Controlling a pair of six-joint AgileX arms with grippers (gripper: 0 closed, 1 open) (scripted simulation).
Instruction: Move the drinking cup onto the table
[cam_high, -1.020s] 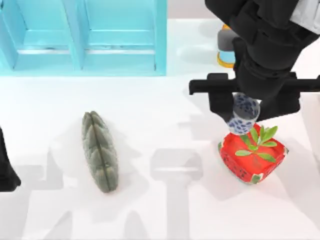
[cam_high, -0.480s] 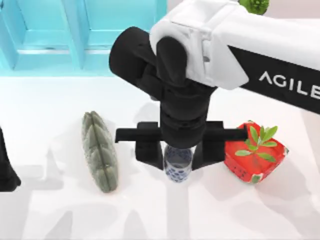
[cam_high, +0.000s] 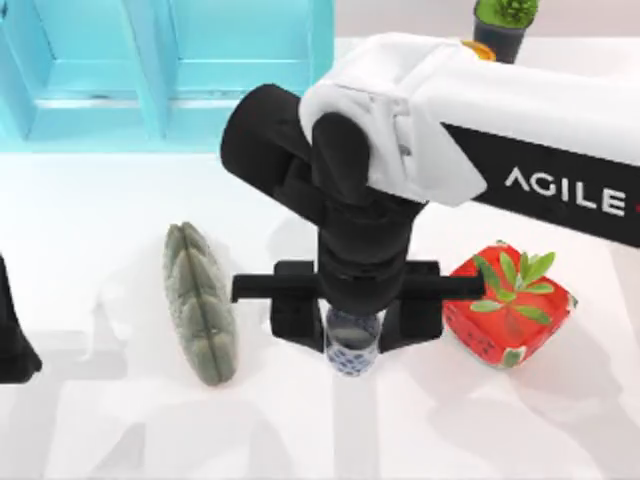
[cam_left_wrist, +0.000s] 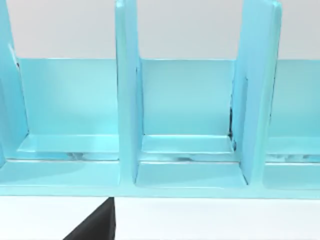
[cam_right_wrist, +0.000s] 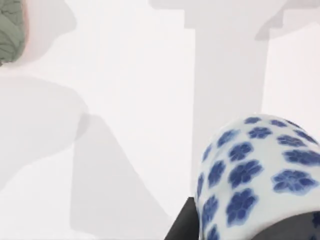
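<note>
Right gripper (cam_high: 352, 335) grips the upright drinking cup (cam_high: 351, 350) above the table (cam_high: 100, 240).

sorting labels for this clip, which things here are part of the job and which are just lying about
Job: drinking cup, held in the right gripper; table.

Lying about: red box, green ridged object, light-blue shelf, potted plant; left arm parked at the table's left edge.

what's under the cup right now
Bare white table. The right gripper holds the cup, and the right wrist view shows only plain surface below it. Whether it touches down cannot be told.
</note>
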